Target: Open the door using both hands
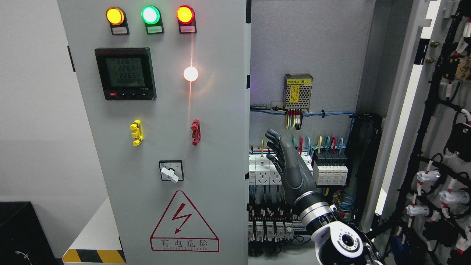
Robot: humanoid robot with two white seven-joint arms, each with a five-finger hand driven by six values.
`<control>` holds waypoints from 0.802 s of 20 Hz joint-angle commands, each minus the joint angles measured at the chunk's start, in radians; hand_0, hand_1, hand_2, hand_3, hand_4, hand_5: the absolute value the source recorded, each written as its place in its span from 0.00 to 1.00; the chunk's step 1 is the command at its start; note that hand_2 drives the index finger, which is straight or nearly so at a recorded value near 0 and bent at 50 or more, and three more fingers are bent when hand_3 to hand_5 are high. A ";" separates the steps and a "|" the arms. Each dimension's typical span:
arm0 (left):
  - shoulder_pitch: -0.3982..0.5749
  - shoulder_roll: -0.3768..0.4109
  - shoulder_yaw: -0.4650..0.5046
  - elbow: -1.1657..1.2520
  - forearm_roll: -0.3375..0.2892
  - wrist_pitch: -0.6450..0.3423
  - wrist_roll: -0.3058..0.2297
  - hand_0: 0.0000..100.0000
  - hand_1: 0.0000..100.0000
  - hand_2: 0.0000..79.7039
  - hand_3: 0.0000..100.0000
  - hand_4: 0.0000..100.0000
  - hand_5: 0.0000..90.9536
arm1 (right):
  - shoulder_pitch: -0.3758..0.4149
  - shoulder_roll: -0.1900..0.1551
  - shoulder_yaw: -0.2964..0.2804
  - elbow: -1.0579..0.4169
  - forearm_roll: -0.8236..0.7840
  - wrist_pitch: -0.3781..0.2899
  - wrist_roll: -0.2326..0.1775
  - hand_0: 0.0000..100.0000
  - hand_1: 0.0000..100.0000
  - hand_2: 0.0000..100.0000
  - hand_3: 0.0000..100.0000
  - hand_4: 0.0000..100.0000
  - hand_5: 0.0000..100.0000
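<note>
Right cabinet door swung wide; left door not yet opened.

Reading left to right, you see the grey metal left door (162, 129) with its lamps, meter and red lightning warning triangle (184, 224) closed flat toward you, then the open bay of white breakers and coloured wiring (294, 165), then the grey right door (434, 129) folded far out at the frame's right edge. Your right hand (285, 165), dark grey with fingers apart and straight, holds nothing and hovers in front of the wiring, near the left door's free edge. Your left hand is out of view. The risk, in my judgement: fingertips drifting inward could snag cables or knock breakers, because the hand sits close to the exposed terminals.
</note>
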 commanded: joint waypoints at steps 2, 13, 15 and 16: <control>0.008 0.000 0.025 0.000 0.000 0.001 0.000 0.00 0.00 0.00 0.00 0.00 0.00 | -0.028 -0.040 -0.025 0.062 -0.092 0.001 0.007 0.19 0.00 0.00 0.00 0.00 0.00; 0.008 0.000 0.025 0.000 0.000 0.001 0.000 0.00 0.00 0.00 0.00 0.00 0.00 | -0.032 -0.072 -0.024 0.051 -0.198 0.003 0.138 0.19 0.00 0.00 0.00 0.00 0.00; 0.008 -0.001 0.025 0.000 0.000 0.001 0.000 0.00 0.00 0.00 0.00 0.00 0.00 | -0.037 -0.072 -0.022 0.051 -0.198 0.003 0.143 0.19 0.00 0.00 0.00 0.00 0.00; 0.008 0.000 0.025 0.000 0.000 0.001 0.000 0.00 0.00 0.00 0.00 0.00 0.00 | -0.039 -0.074 -0.022 0.052 -0.198 0.003 0.158 0.19 0.00 0.00 0.00 0.00 0.00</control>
